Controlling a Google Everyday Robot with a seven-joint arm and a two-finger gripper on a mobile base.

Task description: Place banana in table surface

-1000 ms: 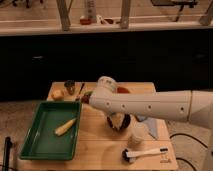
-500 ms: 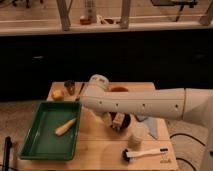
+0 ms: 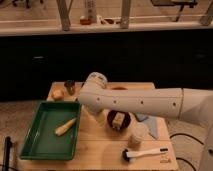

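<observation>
The banana (image 3: pixel 65 127), slim and pale yellow, lies loose inside the green tray (image 3: pixel 30 145) on the left of the table surface (image 3: pixel 100 152). My white arm reaches in from the right. Its rounded end, where the gripper (image 3: pixel 89 104) sits, hangs just past the tray's right rim. It is above and to the right of the banana and does not touch it. The arm's casing hides the gripper's underside, and I see nothing held.
A yellow-orange lump (image 3: pixel 57 94) and a small dark cup (image 3: pixel 70 86) stand at the table's back left. A dark bowl (image 3: pixel 119 120), a pale jar (image 3: pixel 137 135), a blue cloth (image 3: pixel 151 126) and a white-handled brush (image 3: pixel 145 153) lie under and right of the arm.
The arm's end has swung left, from over the table's middle to the tray's right rim. The banana has stayed where it lay.
</observation>
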